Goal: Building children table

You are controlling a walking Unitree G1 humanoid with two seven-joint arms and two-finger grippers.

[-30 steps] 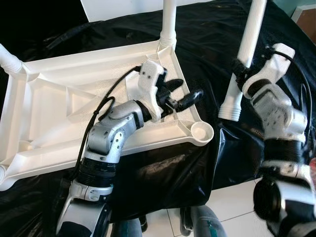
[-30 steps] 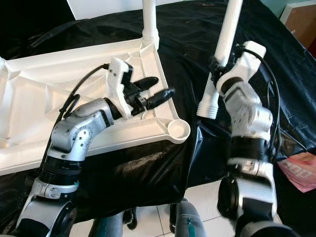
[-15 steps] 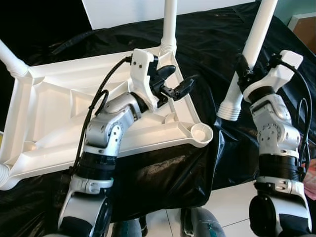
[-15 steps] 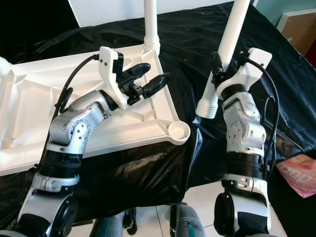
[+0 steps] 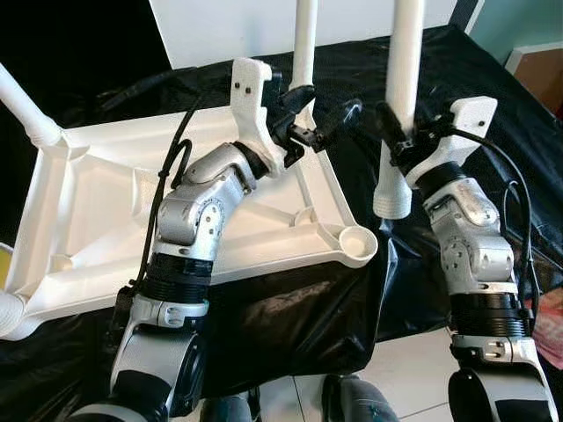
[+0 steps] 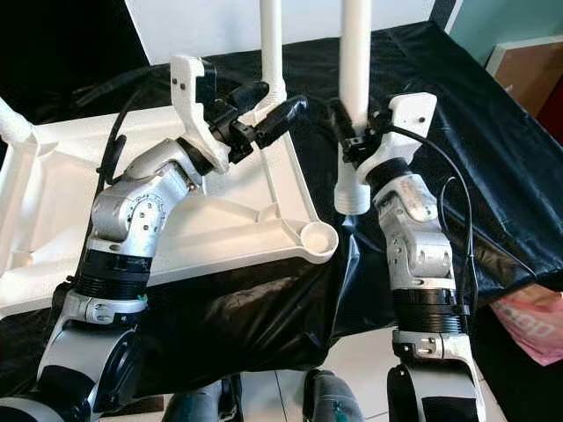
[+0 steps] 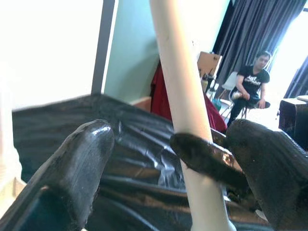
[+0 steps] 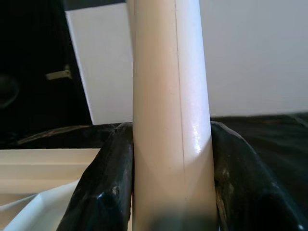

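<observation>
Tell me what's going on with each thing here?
Tabletop: upside down on the black sheet.
Corner hole: no leg in it yet.
Back leg: fitted, standing up.
Loose leg: upright, gripped by right tool.
Left tool: open, holding nothing.

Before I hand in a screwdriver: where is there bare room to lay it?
Free: the black plastic sheet right of the right claw, and the upturned white plastic tabletop left of the left arm. Crowded: the near corner socket, under both claws and the held white table leg.
</observation>
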